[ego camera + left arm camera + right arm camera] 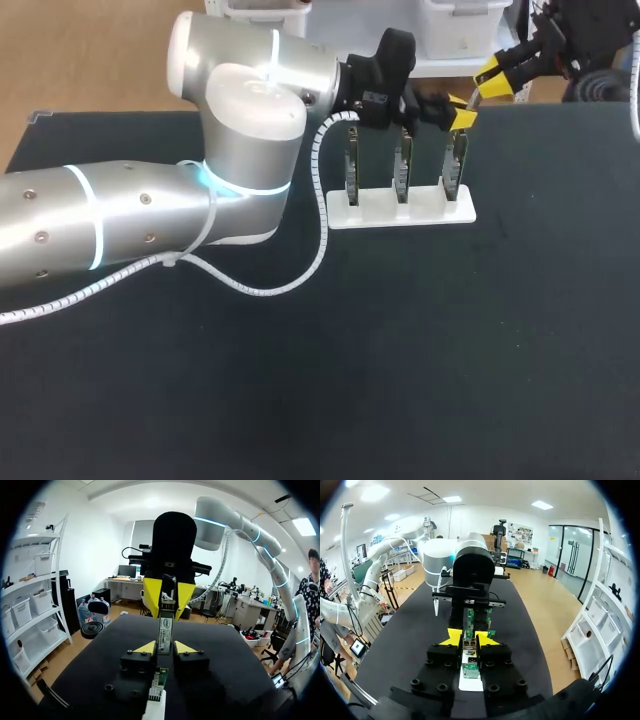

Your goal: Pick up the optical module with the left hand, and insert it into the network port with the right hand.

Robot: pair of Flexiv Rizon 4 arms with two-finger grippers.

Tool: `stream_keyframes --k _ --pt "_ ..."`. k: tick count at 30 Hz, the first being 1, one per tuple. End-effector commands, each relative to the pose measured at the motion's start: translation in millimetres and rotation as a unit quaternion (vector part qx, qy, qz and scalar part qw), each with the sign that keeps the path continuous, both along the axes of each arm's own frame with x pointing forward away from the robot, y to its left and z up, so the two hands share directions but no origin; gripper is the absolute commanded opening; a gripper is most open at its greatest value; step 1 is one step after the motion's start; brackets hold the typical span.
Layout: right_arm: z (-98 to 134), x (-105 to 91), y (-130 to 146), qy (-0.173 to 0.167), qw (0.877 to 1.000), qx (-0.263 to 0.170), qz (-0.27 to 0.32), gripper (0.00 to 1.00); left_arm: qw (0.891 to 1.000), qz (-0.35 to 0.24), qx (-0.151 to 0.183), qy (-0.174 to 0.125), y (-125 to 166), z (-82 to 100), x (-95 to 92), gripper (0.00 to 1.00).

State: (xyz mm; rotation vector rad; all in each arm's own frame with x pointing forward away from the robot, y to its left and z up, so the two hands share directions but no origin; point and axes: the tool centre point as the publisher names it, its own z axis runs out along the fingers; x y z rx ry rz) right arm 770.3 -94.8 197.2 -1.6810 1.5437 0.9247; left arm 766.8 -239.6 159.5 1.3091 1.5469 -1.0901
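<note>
The optical module [165, 630], a slim metal bar with a white label, stands between the yellow tips of my left gripper [166, 647]. Both tips are just clear of its sides. Its far end sits in my right gripper [168, 594], which faces the left one. In the right wrist view my right gripper [469, 639] is shut on the module's metal end [469, 645]. In the head view my left gripper [462, 118] hovers over the rightmost of three upright network cards [455, 170], and my right gripper [497, 78] is just behind and to the right of it.
A white holder [400, 213] carries the three green cards on the dark table mat. One card's top edge [159, 680] shows directly under the left gripper. A white coiled cable [300, 270] loops from my left arm onto the mat in front of the holder.
</note>
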Motion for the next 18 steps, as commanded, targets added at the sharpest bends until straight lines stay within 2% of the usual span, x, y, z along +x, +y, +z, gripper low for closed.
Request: stream_keyframes --k 1,18 --pt "-0.1 -1.0 0.7 -0.002 1.000 0.000 -0.001 0.00 1.000 0.000 0.001 0.000 -0.4 0.0 0.2 1.00" --pt "-0.3 -3.5 -0.8 -0.004 1.000 -0.001 -0.005 0.00 1.000 -0.001 0.006 -0.007 0.0 3.5 -0.3 1.00"
